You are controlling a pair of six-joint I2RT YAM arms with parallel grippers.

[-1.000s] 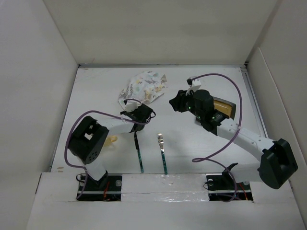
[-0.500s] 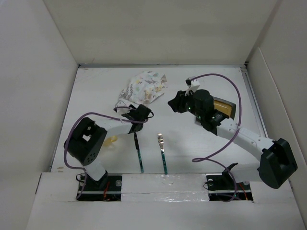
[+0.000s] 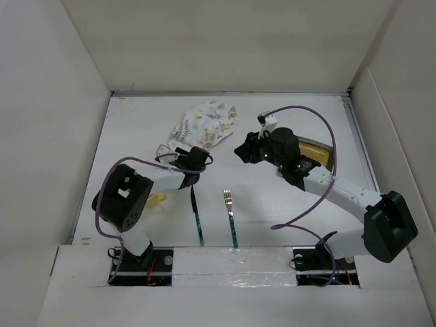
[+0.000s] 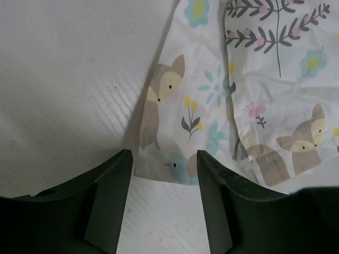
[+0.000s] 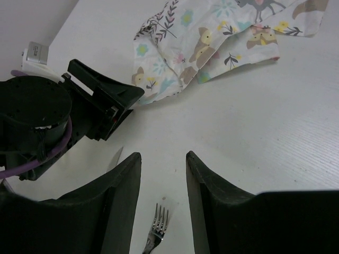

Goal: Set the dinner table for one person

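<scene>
The crumpled animal-print placemat point(image 3: 208, 122) lies at the back middle of the white dinner table point(image 3: 136, 129). My left gripper point(image 3: 174, 151) is open and low at the placemat's near corner. In the left wrist view the cloth's corner point(image 4: 175, 132) lies just ahead of the gap between the open fingers point(image 4: 111, 185); the gripper point(image 4: 163, 169) holds nothing. My right gripper point(image 3: 242, 148) is open and empty, hovering right of the placemat. In the right wrist view point(image 5: 163, 161) it looks down on the placemat point(image 5: 212, 42) and the fork's tines point(image 5: 157, 225).
A fork point(image 3: 229, 208) and a green-handled knife point(image 3: 197, 218) lie side by side near the front edge. A tan dish with a dark rim point(image 3: 319, 152) sits behind the right arm. A small yellow object point(image 3: 158, 199) lies by the left arm. White walls enclose the table.
My left gripper has moved slightly back, up to the placemat's near corner. My right gripper has shifted slightly left. Fork and knife have not moved.
</scene>
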